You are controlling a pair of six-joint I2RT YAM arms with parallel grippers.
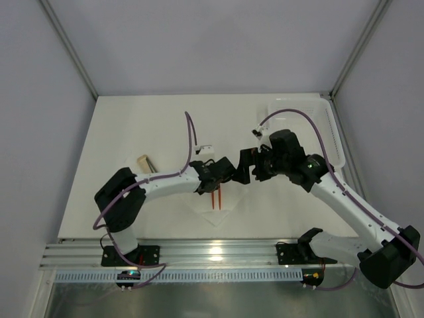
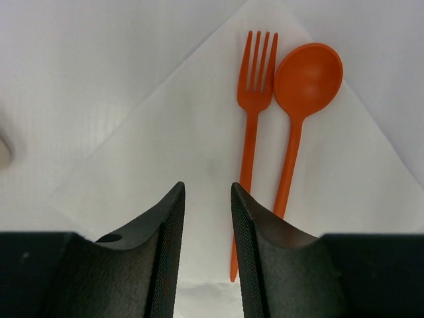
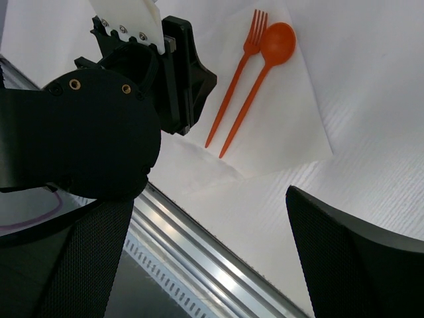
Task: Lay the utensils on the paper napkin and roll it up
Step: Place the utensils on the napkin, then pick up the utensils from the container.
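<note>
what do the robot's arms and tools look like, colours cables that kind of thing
The left arm and right arm both have white links with bulky black joints, and a purple cable loops along each. The left tool and right tool are black, each ending in two flat fingers with finely textured inner faces.

An orange fork (image 3: 236, 88) and spoon (image 3: 264, 69) lie side by side on the white napkin (image 3: 295, 126) at one o'clock. The left tool (image 3: 190, 99) hangs at ten o'clock. The right tool (image 3: 199, 199) gapes wide at six.
</note>
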